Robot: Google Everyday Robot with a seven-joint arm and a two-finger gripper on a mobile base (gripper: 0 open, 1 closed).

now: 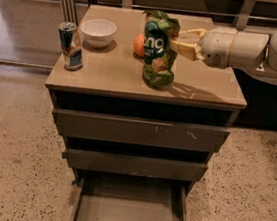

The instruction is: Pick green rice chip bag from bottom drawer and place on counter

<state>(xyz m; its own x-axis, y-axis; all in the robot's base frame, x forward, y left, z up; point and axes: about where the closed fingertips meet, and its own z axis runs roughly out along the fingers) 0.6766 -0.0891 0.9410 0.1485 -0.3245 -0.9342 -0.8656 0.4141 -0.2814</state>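
Observation:
The green rice chip bag (pixel 159 49) stands upright on the counter (pixel 113 71), near the middle of its top. My gripper (pixel 179 40) comes in from the right at the bag's upper right edge. Its cream fingers (pixel 186 50) are spread, with their tips at the bag's side. The bottom drawer (pixel 129 209) is pulled open below and shows no contents. The two upper drawers are closed.
A silver-blue drink can (pixel 70 45) stands at the counter's left edge. A white bowl (pixel 97 32) sits behind it, and an orange fruit (pixel 139 45) lies just behind the bag. Speckled floor surrounds the cabinet.

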